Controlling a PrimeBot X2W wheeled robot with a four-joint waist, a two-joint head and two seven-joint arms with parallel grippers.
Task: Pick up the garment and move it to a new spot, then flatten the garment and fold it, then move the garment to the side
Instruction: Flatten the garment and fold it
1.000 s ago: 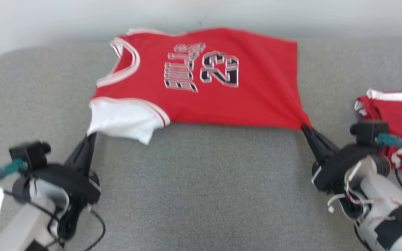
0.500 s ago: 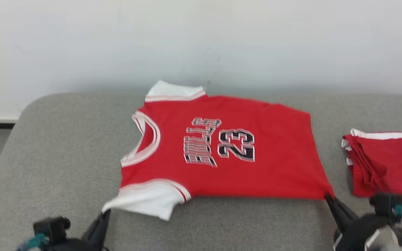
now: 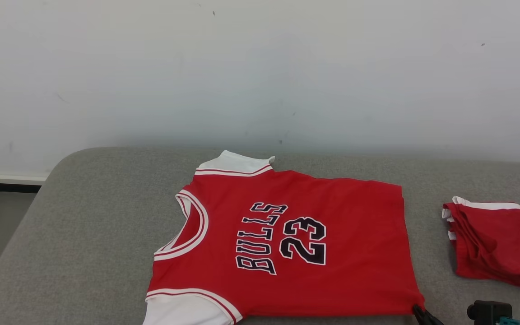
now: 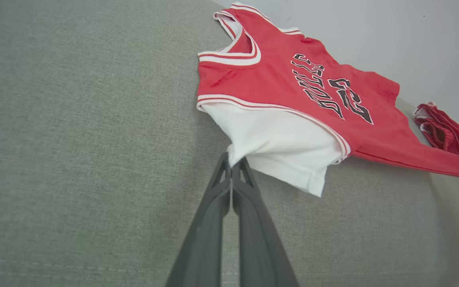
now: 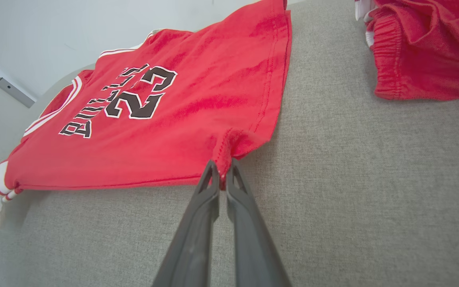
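Head camera has tipped upward since a second ago, so the whole picture has shifted. Measured against the cushion, though, the red basketball jersey with white sleeves and black BULLS 23 lettering (image 3: pixel 287 234) has come away from the white back wall (image 3: pixel 260 67) and toward the robot.

Head view: jersey lies spread, print up, neck to the left, on the grey woven-fabric cushion (image 3: pixel 97 225). Well apart on its right sits a folded red garment with white trim (image 3: pixel 499 243). Right gripper (image 3: pixel 419 311): a dark tip shows at the jersey's near right hem corner, with the rest cut off by the bottom edge. The near white sleeve (image 3: pixel 188 311) is cut off too.

Left wrist view: left gripper (image 4: pixel 232 159) has its fingers pressed together on the edge of the near sleeve, which is drawn to a point. A loose flap lies beside it.

Right wrist view: the right gripper's fingertips are pinched on the bunched hem corner (image 5: pixel 233 145).

Progress, judged: the move to a new spot looks done and flattening is under way. The body is smooth, while the sleeve and hem corner are puckered in the grips. Folding and setting aside remain. I cannot tell whether the near edge rests on the cushion or is held just off it.
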